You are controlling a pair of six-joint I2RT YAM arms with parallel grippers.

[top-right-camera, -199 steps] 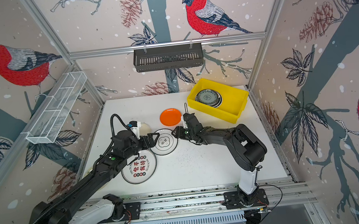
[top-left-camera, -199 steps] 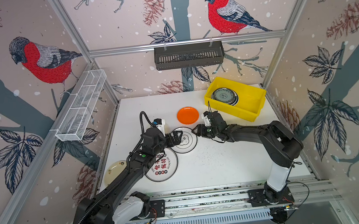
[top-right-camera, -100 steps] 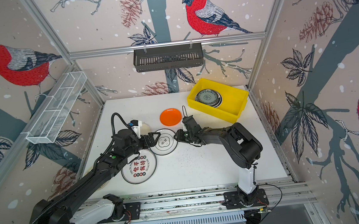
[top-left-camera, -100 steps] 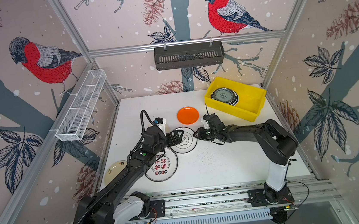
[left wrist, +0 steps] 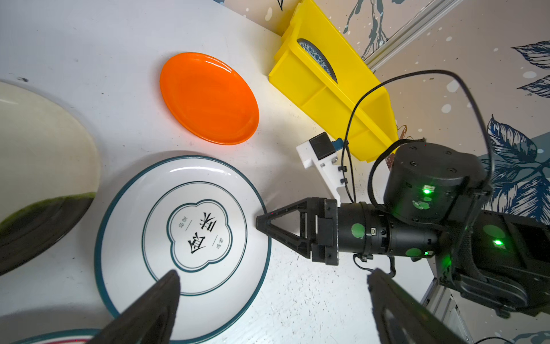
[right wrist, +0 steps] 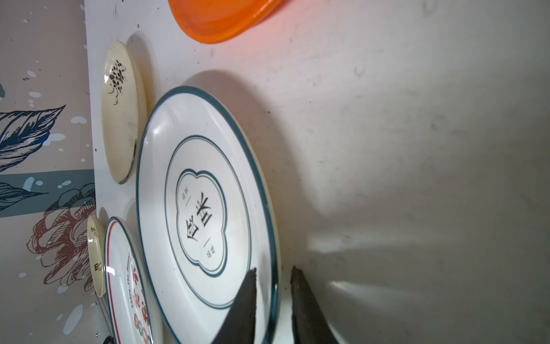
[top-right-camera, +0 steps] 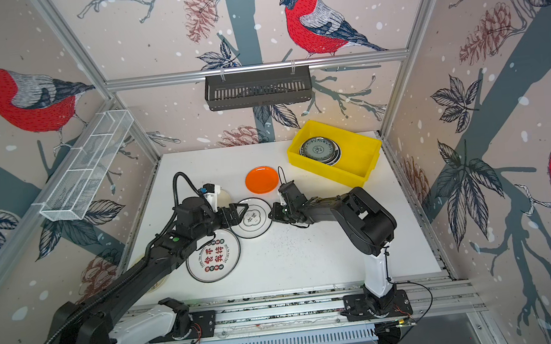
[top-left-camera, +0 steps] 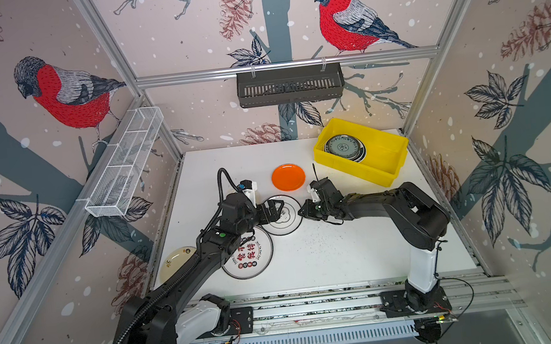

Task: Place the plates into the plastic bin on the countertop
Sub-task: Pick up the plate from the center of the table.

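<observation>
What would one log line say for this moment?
left tool: open, over teal-rimmed plate | right tool: astride that plate's rim | yellow bin: plates inside

The orange plate [top-left-camera: 288,177] is plain and sits near frame centre. The yellow bin [top-left-camera: 353,167], upper right, holds a teal-patterned plate [top-left-camera: 343,146]. The teal-rimmed plate [top-left-camera: 290,218] is white with black characters. The big plate [top-left-camera: 252,257] is white with red and black characters. The cream plate [top-left-camera: 174,262] sits lower left. The table [top-left-camera: 337,256] is white with dark speckles.

Black arms [top-left-camera: 373,204], white base links [top-left-camera: 421,265], green lights [left wrist: 426,190], triangular right hand [left wrist: 259,222].
</observation>
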